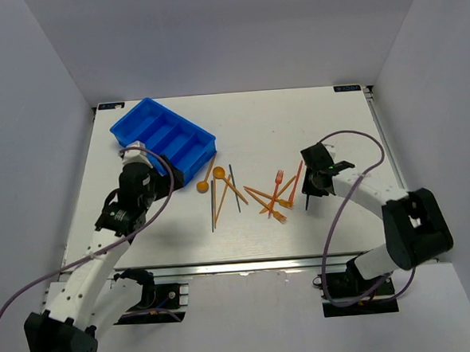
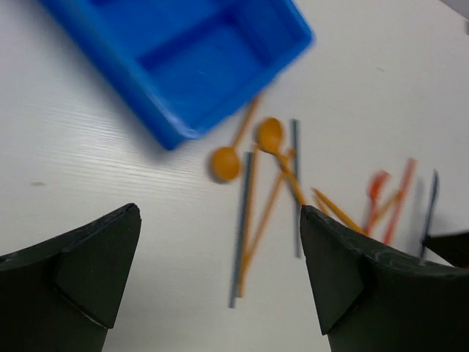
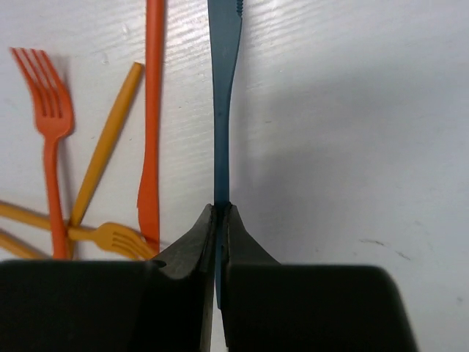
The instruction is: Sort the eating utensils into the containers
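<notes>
My right gripper (image 3: 221, 209) is shut on the handle of a blue knife (image 3: 223, 88), which points away from it low over the table. In the top view this gripper (image 1: 312, 189) is at the right end of the scattered utensils. Beside the knife lie a red-orange knife (image 3: 152, 110), a red-orange fork (image 3: 47, 125), an orange stick (image 3: 106, 143) and an orange fork (image 3: 117, 236). My left gripper (image 2: 220, 213) is open and holds nothing, near the blue tray (image 2: 157, 117). Two orange spoons (image 1: 203, 186) (image 1: 218, 172) lie just off the tray's (image 1: 182, 118) near corner.
Dark grey sticks (image 1: 213, 205) (image 1: 234, 188) and orange sticks cross each other mid-table between the two arms. The tray sits at the back left, set diagonally. White walls enclose the table on three sides.
</notes>
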Motion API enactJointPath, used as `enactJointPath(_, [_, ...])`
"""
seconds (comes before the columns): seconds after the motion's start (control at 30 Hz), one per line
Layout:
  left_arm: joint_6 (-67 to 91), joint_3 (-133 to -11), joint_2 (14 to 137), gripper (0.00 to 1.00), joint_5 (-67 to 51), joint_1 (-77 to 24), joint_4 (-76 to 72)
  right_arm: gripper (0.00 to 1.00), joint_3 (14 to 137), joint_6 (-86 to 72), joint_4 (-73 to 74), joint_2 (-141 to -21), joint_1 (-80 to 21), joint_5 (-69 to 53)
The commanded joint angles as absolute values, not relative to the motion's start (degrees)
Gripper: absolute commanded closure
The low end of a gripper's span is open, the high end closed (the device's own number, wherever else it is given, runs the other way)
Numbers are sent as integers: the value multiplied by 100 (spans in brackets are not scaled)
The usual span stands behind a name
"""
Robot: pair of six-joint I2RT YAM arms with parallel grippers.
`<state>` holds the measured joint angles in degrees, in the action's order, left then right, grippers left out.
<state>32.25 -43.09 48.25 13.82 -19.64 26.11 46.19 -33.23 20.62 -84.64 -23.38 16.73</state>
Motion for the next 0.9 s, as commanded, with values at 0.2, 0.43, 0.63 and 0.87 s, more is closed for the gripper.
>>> enactJointPath(0.2, [4991,-3911,5729,2,-1081,-2838,-684,100,4703,-2646,1832,-6540,-2618,487])
enactJointPath(0.43, [5388,-4455,6872,5,-441,-4121,-1433,100,4438,-3076,949,-5739,-3620,-230])
enactJointPath(0.63, [5432,-4579,7295,16,69,-4377,-1476,100,4825,-3225,950,-6099,-4288,-18])
enactJointPath(0.87, [5326,-4641,7471,36,316,-4377,-1160,100,5062,-3348,730,-6381,-4781,123])
